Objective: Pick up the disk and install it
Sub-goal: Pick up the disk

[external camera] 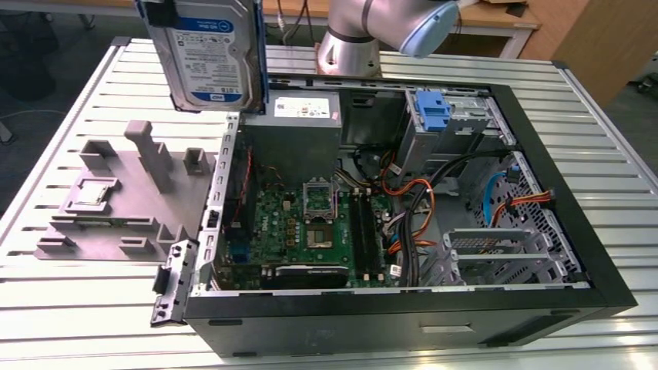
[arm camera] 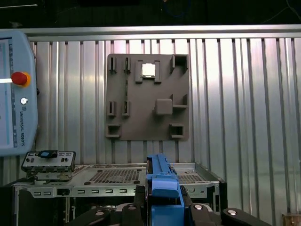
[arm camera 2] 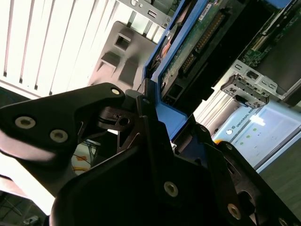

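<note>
High over the desk [external camera: 92, 308], beside the computer case [external camera: 411, 312] | disk [external camera: 206, 54] hangs on edge | fingers [arm camera 2: 153, 127] clamped onto it

White-and-blue printed label on disk [external camera: 206, 58]; white sticker on power supply [external camera: 293, 122]; lettering on teach pendant [arm camera: 18, 101]

Ribbed metal table [external camera: 609, 142], wooden furniture [external camera: 602, 38] behind

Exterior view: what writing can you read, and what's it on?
White-and-blue label on the flat silver rectangular hard drive: print too small to read.
White sticker on the large grey metal box: print too small to read.
No other writing I can make out.
</note>
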Robot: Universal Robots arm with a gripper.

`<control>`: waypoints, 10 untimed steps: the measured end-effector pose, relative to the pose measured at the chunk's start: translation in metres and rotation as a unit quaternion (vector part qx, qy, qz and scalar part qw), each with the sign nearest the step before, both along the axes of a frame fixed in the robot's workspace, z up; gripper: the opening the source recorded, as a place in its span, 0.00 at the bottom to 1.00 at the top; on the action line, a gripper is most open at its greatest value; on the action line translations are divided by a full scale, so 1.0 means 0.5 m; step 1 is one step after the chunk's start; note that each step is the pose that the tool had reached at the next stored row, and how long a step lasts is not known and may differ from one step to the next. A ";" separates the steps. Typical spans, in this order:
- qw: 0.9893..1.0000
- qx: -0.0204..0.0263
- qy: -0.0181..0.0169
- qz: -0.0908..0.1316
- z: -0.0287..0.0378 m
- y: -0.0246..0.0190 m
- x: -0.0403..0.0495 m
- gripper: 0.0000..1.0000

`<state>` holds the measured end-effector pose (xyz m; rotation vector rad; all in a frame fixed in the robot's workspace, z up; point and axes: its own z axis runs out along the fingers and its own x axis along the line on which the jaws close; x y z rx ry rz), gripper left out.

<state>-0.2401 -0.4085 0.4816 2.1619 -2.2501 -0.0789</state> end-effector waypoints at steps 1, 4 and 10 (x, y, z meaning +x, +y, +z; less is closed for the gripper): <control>1.000 0.000 0.000 0.000 0.000 -0.0042 0.000 0.36; 1.000 -0.001 0.000 0.000 -0.001 -0.0100 0.020 0.36; 1.000 -0.001 0.000 0.000 -0.002 -0.0103 0.075 0.36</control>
